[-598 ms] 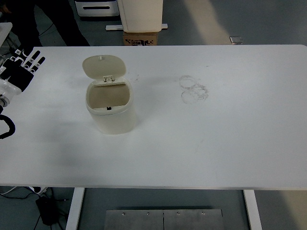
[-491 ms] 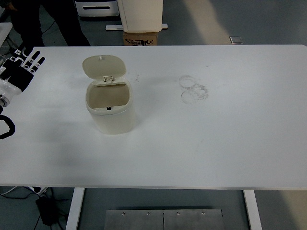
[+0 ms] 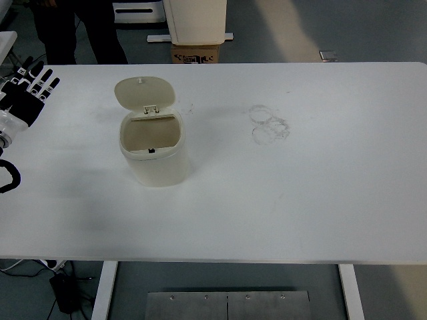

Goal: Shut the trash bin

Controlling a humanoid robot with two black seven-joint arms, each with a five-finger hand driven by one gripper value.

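Trash bin (image 3: 155, 157) stands open on the left part of the white table (image 3: 300, 193), its lid (image 3: 145, 92) tipped up behind the mouth. Far to its left, at the table's edge, the left hand (image 3: 27, 99) hovers with fingers extended and spread, holding nothing. Faint ring marks (image 3: 268, 124) lie to the right.

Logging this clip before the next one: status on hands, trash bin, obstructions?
Left hand open, fingers spread, at table's far-left edge, clear of bin. Right hand not in view. Trash bin upright, lid open, tipped back. Nothing blocking the lid.
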